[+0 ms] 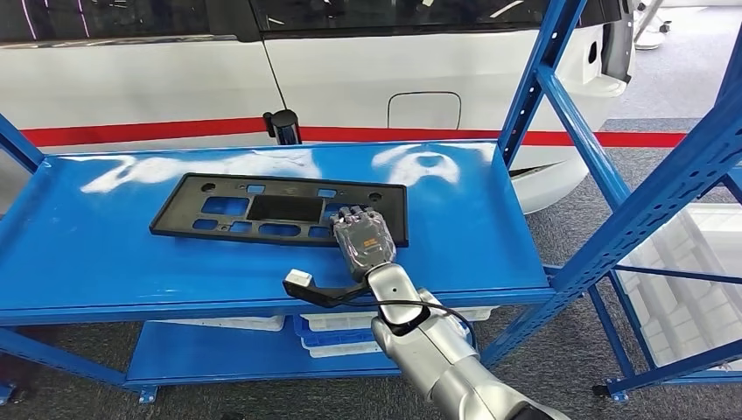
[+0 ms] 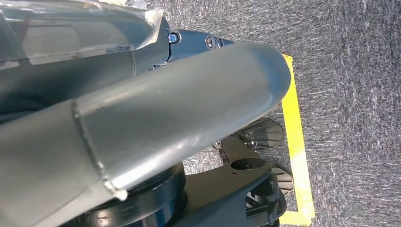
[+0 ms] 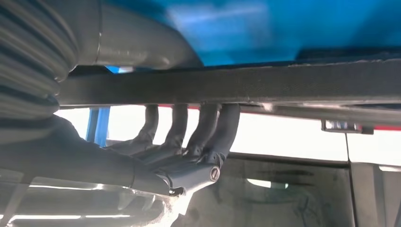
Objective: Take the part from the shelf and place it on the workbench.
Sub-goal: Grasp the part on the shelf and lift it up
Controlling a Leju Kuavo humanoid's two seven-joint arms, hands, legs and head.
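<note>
Head view: the black part (image 1: 278, 209), a flat plate with cut-outs, lies on the blue shelf (image 1: 105, 254) near the middle. The right hand (image 1: 361, 236) rests on the part's corner at five o'clock, palm over its near edge, with a white car (image 1: 350, 79) behind at twelve o'clock.

Left wrist view: the left hand (image 2: 142, 127) hangs over grey carpet (image 2: 359, 94); whether it is open or closed, I cannot tell.

Right wrist view: dark fingers (image 3: 208, 130) curl onto the part, gripping it.
</note>
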